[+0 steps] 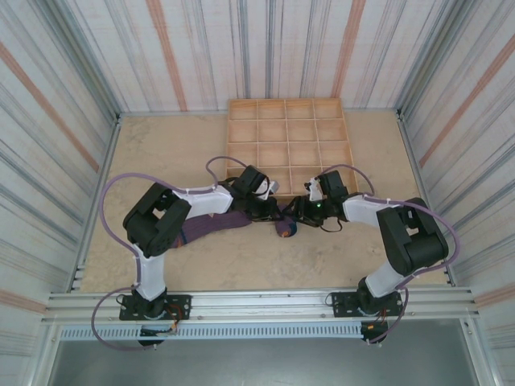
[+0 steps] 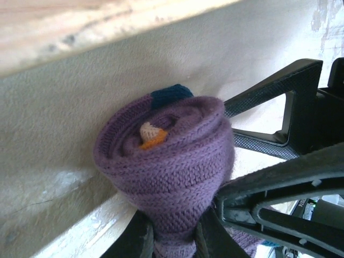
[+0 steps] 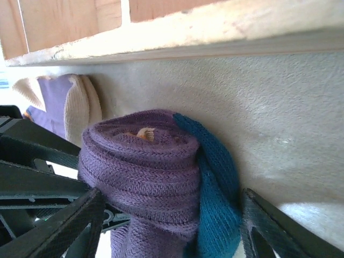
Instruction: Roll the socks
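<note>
Your socks [image 1: 219, 225] lie on the surface [image 1: 241, 269] just in front of the wooden tray [image 1: 286, 101], between the two arms. One end is wound into a tight purple roll [image 1: 286, 227], while the rest trails flat to the left under your left arm [image 1: 201, 201]. Seen from your left wrist, the roll [image 2: 166, 150] stands on end just clear of the tray's outer wall [image 2: 80, 32]. You can see its spiral face, with a bit of peach and orange at the core and a dark teal patch at the upper edge. Your left fingers [image 2: 130, 241] are closed on the purple knit just beneath the roll, pinching it at the bottom of that view. Your right arm [image 1: 366, 211] comes in from the other side. From your right wrist, the roll [image 3: 145, 166] sits between your right fingers [image 3: 269, 231], which stand apart on either side of it. The finger on the left of that view sits right up against the purple windings. The one on the right is just beside the teal heel fabric that wraps that flank, with a sliver of pale surface showing between them. So these fingers are open around the roll, not clamped on it. Behind the roll in the same view, a cream cuff [image 3: 80, 105] and more purple knit rest against the foot of the tray's wall [image 3: 215, 27].
</note>
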Action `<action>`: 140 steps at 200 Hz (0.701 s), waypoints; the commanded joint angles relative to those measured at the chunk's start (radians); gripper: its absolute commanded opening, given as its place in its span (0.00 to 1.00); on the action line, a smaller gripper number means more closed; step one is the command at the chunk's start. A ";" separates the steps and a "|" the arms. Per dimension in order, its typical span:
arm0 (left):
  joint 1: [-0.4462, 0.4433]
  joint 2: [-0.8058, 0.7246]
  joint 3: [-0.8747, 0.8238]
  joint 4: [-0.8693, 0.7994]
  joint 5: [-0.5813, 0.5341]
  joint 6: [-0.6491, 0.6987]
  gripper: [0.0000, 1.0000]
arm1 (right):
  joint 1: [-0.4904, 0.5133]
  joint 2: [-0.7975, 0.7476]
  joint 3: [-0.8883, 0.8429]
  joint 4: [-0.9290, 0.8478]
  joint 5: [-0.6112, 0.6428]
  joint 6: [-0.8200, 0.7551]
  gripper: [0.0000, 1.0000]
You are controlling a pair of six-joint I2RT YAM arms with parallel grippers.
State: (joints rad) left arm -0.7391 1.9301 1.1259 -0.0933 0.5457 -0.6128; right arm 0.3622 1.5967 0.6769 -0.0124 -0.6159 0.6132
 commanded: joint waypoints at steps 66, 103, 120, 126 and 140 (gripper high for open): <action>0.003 0.031 -0.081 -0.045 -0.050 -0.023 0.03 | 0.059 0.069 -0.143 0.089 0.044 0.089 0.32; 0.009 0.018 -0.137 0.009 -0.057 -0.088 0.20 | 0.058 0.052 -0.158 0.095 0.049 0.093 0.05; 0.014 0.012 -0.163 0.037 -0.046 -0.117 0.24 | 0.058 0.035 -0.158 0.084 0.060 0.088 0.00; 0.014 0.008 -0.170 0.041 -0.047 -0.126 0.31 | 0.058 0.027 -0.158 0.079 0.065 0.087 0.00; 0.015 -0.006 -0.193 0.061 -0.051 -0.149 0.41 | 0.058 0.006 -0.160 0.072 0.069 0.085 0.00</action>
State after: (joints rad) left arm -0.7250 1.9053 1.0103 0.0509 0.5541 -0.7090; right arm 0.3954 1.5944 0.5682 0.2173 -0.6205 0.6849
